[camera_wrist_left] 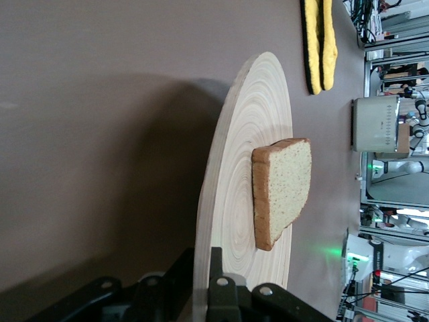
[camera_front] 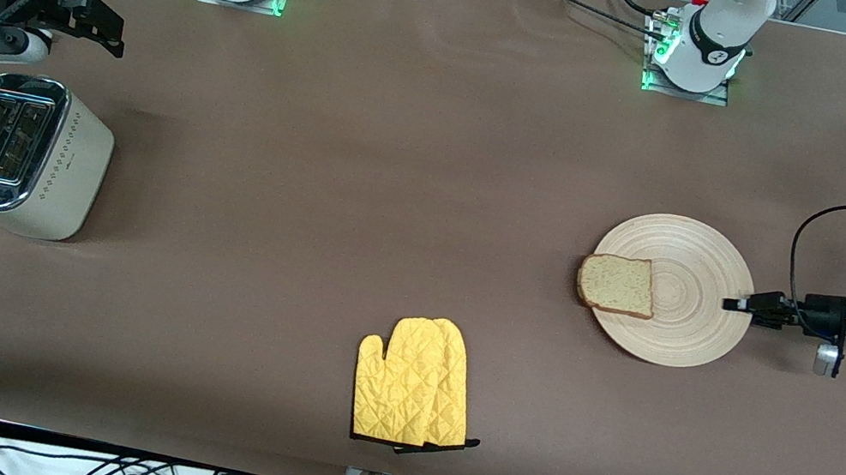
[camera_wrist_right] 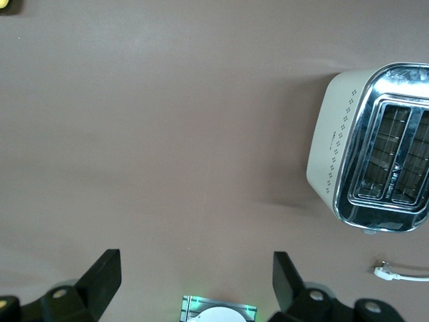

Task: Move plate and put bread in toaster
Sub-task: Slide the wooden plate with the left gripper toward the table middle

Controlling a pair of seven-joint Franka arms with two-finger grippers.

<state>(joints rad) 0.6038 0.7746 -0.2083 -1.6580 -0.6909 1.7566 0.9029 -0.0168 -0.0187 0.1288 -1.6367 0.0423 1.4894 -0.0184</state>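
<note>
— Where's the plate?
— On the tabletop [camera_front: 398,181] toward my left arm's end. My left hand [camera_front: 735,304] is clamped tight on the rim of the plate [camera_front: 687,319], and the bread [camera_front: 617,284] lies on it near the edge away from that hand.
— And the toaster?
— The toaster [camera_front: 53,164] stands at the right arm's end — my right hand [camera_wrist_right: 194,278] waits above the tabletop beside it, fingers spread wide, holding nothing.
— Anything else?
— Yellow oven mitts [camera_front: 412,384], nearer the front camera.
</note>
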